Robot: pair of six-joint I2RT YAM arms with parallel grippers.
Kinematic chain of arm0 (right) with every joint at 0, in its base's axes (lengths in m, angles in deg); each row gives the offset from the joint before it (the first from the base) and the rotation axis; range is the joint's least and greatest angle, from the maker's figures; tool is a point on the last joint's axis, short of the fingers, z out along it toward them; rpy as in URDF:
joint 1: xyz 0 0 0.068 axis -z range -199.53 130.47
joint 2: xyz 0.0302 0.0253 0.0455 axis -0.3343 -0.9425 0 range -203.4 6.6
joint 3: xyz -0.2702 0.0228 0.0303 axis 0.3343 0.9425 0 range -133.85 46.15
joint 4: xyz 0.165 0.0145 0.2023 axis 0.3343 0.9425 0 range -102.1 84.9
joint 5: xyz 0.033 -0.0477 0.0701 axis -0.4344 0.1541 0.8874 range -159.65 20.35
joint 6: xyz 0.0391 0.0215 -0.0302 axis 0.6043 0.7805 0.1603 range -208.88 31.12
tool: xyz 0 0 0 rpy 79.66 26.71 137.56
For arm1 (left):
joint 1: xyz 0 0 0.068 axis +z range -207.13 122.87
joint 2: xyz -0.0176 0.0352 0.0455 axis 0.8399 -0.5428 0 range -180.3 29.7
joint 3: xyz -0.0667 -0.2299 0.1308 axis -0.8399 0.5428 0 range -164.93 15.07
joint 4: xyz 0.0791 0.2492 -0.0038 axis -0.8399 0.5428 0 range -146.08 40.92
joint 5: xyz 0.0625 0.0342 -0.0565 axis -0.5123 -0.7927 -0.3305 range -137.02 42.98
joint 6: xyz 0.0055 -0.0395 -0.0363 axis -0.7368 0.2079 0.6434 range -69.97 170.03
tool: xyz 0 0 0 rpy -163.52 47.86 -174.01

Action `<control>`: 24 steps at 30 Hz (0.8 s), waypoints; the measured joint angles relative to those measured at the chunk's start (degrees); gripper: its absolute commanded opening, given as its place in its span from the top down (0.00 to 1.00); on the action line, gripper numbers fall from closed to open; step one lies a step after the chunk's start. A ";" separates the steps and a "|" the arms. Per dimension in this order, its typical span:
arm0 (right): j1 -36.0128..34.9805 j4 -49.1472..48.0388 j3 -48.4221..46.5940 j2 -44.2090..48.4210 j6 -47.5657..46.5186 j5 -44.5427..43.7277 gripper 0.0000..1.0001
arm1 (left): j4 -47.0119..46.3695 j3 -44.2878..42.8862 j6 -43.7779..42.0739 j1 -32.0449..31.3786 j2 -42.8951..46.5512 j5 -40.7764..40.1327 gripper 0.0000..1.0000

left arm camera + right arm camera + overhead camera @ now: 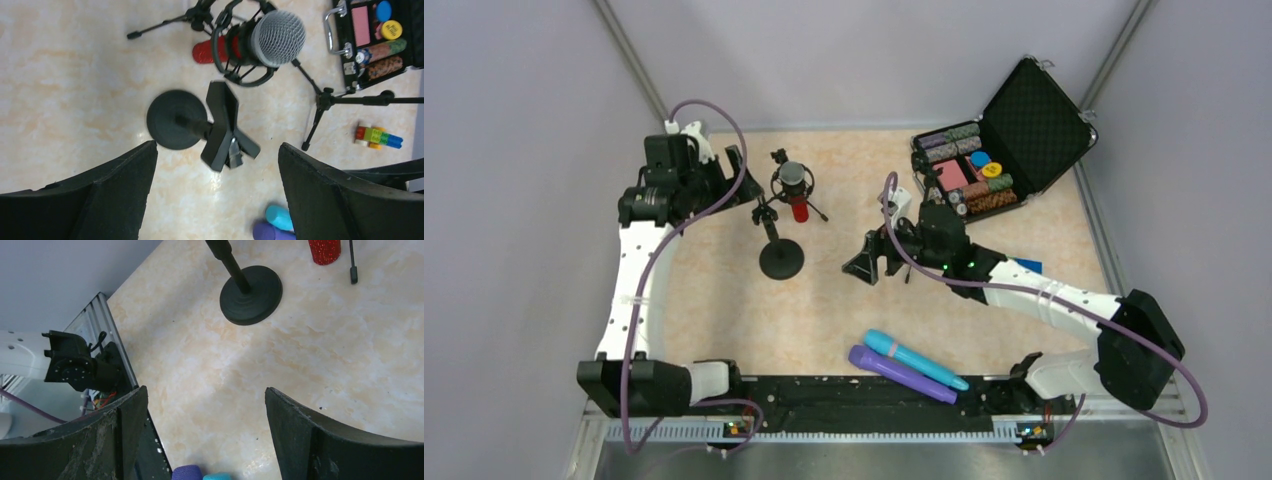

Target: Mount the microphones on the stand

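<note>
The glittery red microphone (799,207) with a silver head (277,37) sits in a black shock mount on a tripod stand (776,185) at the back of the table. A round-base stand (781,258) with an empty black clip (224,127) stands in front of it. The light blue microphone (914,358) and the purple microphone (899,373) lie side by side near the front edge. Their tips show in the left wrist view (278,216) and the right wrist view (187,472). My left gripper (734,172) is open and empty, left of the red microphone. My right gripper (866,265) is open and empty, right of the round base (251,295).
An open black case (1034,120) with poker chips stands at the back right. A multicoloured block train (378,136) lies near a second tripod (325,100). The black rail (864,395) of the arm bases runs along the front edge.
</note>
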 measured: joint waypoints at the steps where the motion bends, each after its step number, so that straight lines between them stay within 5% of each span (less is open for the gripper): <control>1: 0.17 0.17 -0.55 0.00 0.57 0.26 0.15 | 0.50 1.44 -0.02 -0.04 1.46 -1.03 0.07; 11: 2.56 -0.79 -7.54 0.20 4.52 2.10 0.15 | 2.27 6.73 3.58 -3.72 9.27 -6.97 0.09; 24: 4.24 -4.63 -6.80 3.02 8.74 2.05 0.15 | 2.62 6.47 6.12 -20.33 1.18 -25.07 0.12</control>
